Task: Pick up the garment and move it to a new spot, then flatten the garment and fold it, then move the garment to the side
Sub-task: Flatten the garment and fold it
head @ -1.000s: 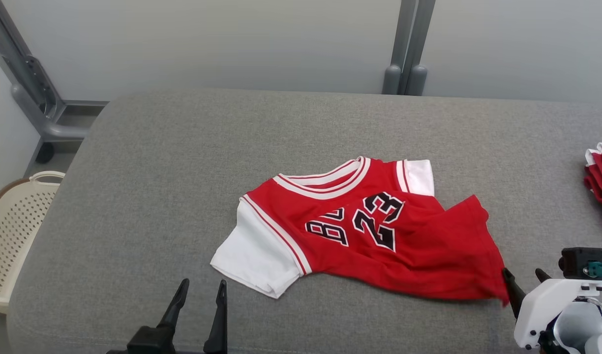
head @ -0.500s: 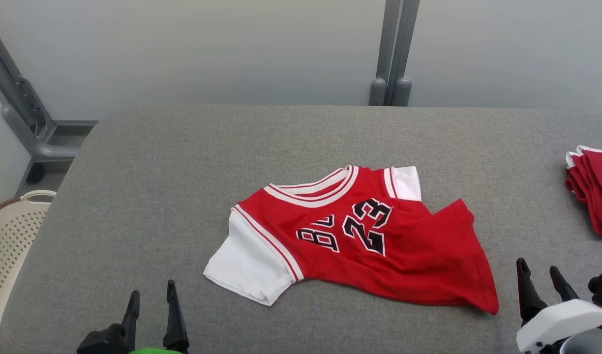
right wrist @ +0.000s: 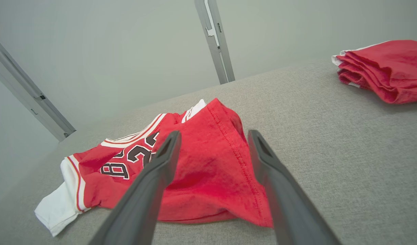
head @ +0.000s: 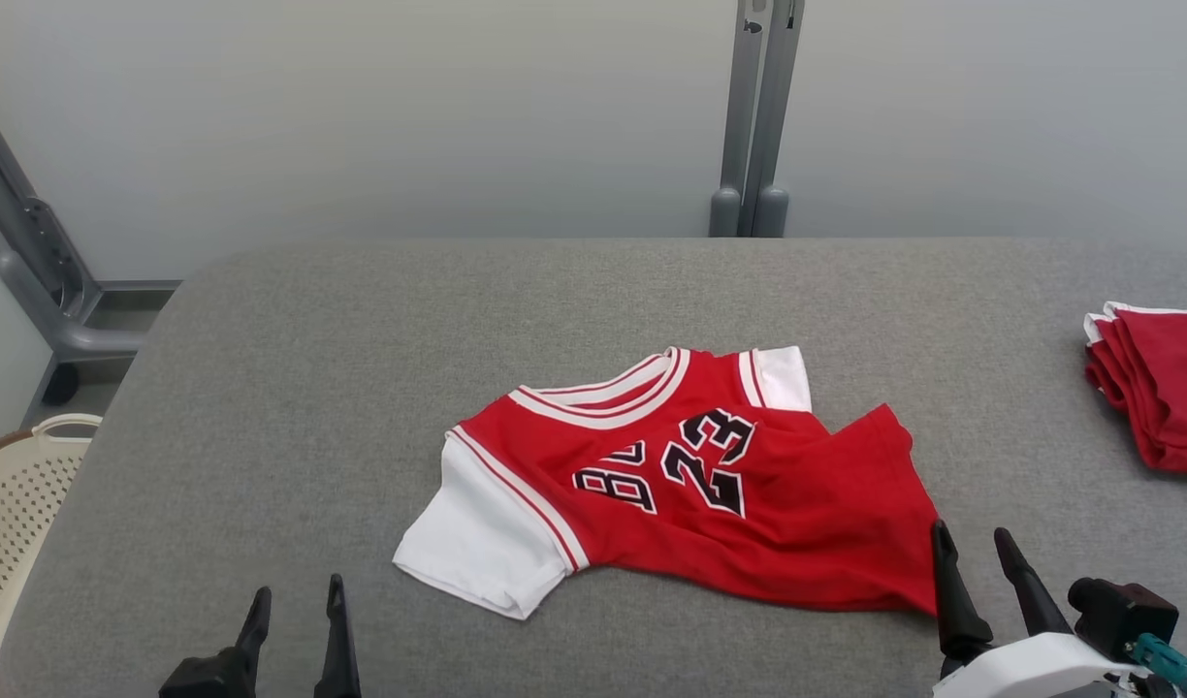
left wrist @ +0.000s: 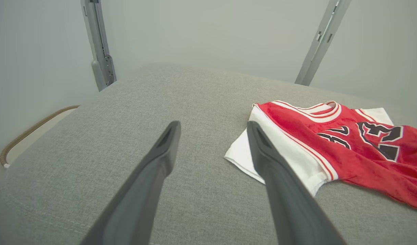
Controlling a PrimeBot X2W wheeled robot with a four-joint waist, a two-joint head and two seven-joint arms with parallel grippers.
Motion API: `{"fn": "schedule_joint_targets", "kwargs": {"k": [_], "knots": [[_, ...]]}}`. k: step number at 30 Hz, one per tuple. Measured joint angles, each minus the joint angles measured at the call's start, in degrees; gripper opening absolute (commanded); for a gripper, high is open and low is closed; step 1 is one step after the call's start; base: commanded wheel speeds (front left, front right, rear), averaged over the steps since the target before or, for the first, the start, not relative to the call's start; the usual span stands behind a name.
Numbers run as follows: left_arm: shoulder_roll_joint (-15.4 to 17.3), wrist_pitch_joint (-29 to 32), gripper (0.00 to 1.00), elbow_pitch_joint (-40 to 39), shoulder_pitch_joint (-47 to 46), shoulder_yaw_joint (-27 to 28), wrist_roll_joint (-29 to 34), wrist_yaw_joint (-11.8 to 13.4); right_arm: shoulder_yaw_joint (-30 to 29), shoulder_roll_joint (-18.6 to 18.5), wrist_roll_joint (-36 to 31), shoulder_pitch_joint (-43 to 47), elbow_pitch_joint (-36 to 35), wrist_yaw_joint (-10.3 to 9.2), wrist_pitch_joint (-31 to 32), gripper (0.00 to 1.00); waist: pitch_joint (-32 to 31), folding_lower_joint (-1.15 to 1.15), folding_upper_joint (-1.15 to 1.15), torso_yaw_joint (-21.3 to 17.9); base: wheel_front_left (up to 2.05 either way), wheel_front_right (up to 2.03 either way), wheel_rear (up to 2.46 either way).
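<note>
The garment [head: 690, 485] is a red jersey with white sleeves and a black "23", lying rumpled on the grey padded table [head: 361, 368], its hem bunched at the right. My left gripper [head: 295, 603] stands open at the lower left, short of the white sleeve [head: 477, 543]. In the left wrist view that gripper [left wrist: 213, 127] is empty, the garment [left wrist: 331, 136] off to its right. My right gripper [head: 970, 541] stands open beside the hem's near corner. The right wrist view has the right gripper [right wrist: 213, 136] with the red hem [right wrist: 212, 163] lying just ahead between the fingers, ungripped.
A stack of folded red garments [head: 1161, 383] lies at the table's right edge, also seen as red garments [right wrist: 385, 69] in the right wrist view. A cream perforated basket [head: 12, 504] stands on the floor at the left. Grey metal posts [head: 753, 116] rise behind the table.
The head camera has tilted, shifting the whole picture down and left. My right gripper has come in leftward to the hem's corner. The garment lies as before.
</note>
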Motion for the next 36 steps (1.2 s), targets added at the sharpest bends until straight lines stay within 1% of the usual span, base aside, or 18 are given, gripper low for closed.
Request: {"fn": "schedule_joint_targets", "kwargs": {"k": [1,5,9,15,21,31,34,36], "knots": [[0.5,0.0,1.00,-0.1,0.0,-0.7,0.3,-0.8,0.4,0.0,-0.2,0.0,0.1,0.00,-0.3,1.00,-0.2,0.00,0.00,-0.1,0.00,0.00,0.00],[2.0,-0.1,1.00,-1.2,0.1,-1.8,1.6,-1.8,2.3,0.0,-2.4,0.0,-0.1,0.00,-0.5,1.00,-0.8,0.00,0.00,-0.2,0.00,0.00,0.00],[2.8,-0.6,1.00,-2.6,0.5,-2.8,2.6,-3.0,3.9,0.0,-4.7,0.0,-0.5,0.00,0.2,1.00,-1.2,0.00,0.00,-0.2,0.00,0.00,0.00],[3.4,-0.7,1.00,-3.1,1.6,-3.2,3.4,-2.8,4.9,0.0,-6.7,0.4,-0.6,0.00,1.6,1.00,-1.3,0.00,0.00,0.1,0.00,0.00,0.00],[3.4,-0.9,1.00,-3.2,2.2,-3.1,3.1,-2.3,5.1,0.0,-6.7,0.9,-0.5,0.00,1.8,1.00,-1.1,0.00,0.00,0.1,0.00,0.00,0.00],[3.7,-0.5,1.00,-3.0,2.0,-3.9,3.0,-2.2,4.4,0.0,-6.7,0.9,-0.8,0.00,2.0,1.00,-0.3,0.00,0.00,0.0,0.00,0.00,0.00],[4.0,1.3,1.00,-1.7,0.4,-4.8,3.3,-2.4,2.9,0.1,-7.4,0.9,-0.7,0.02,3.1,1.00,0.2,0.00,0.00,0.0,0.00,0.00,0.00],[4.1,2.6,1.00,-0.4,-1.4,-5.9,3.5,-3.4,0.5,0.0,-7.9,0.9,-0.4,0.01,4.2,1.00,0.7,0.00,0.00,0.1,0.00,0.00,0.00]]}}
